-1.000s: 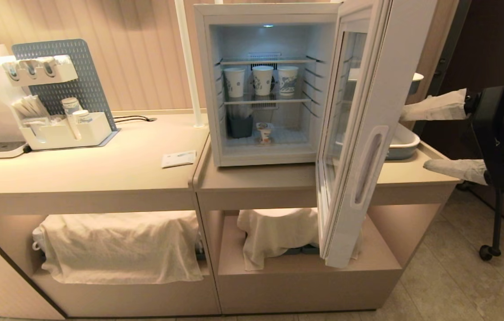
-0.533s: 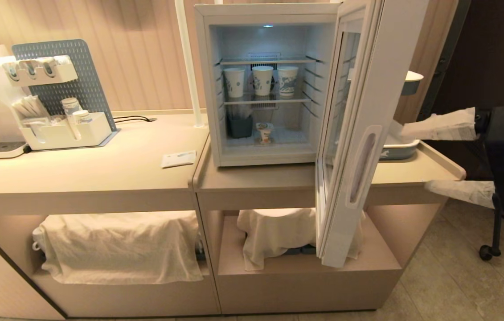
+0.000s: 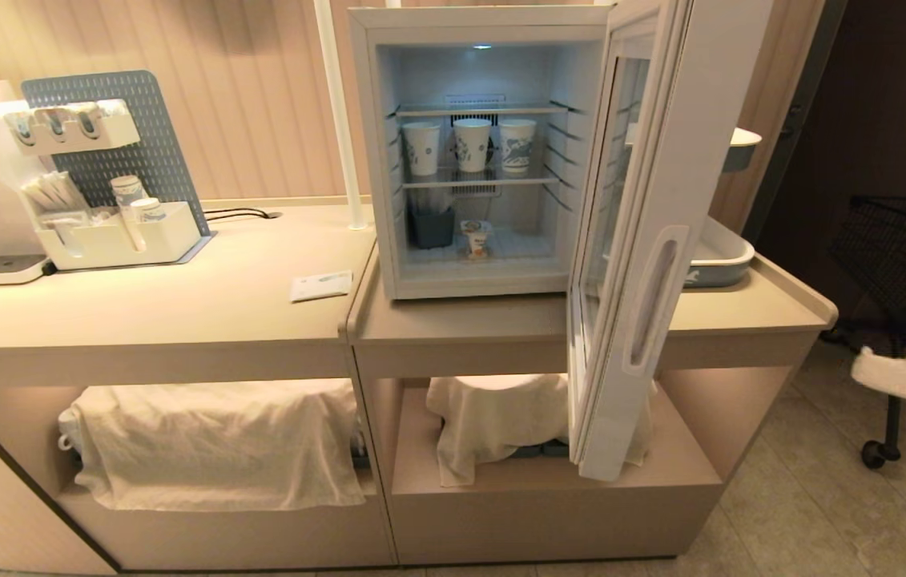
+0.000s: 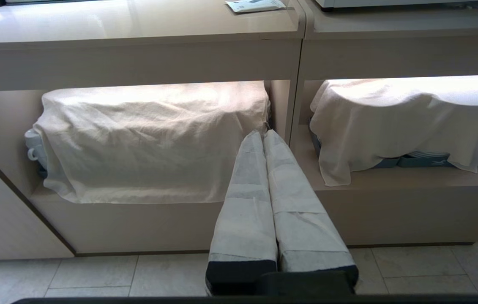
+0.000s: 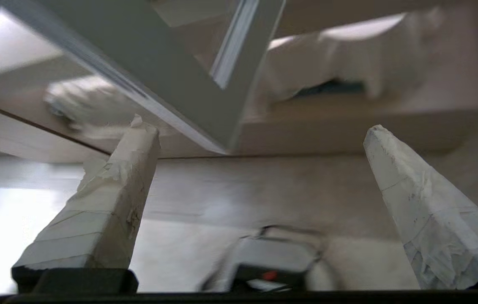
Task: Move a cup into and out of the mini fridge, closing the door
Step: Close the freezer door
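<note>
The right end effector [image 5: 260, 131] stood wide open and empty at the head view's lower right, beside the white-framed glass door [image 3: 645, 240]. To do well, it needed to draw back clear of that door, away from the white boxy mini fridge [image 3: 372, 160].

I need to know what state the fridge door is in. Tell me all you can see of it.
The door is a white-framed glass panel with a long oval recessed handle on its outer face. It stands swung wide open, hinged at the right side of the mini fridge, its lower corner hanging past the counter's front edge. Nothing touches it.
</note>
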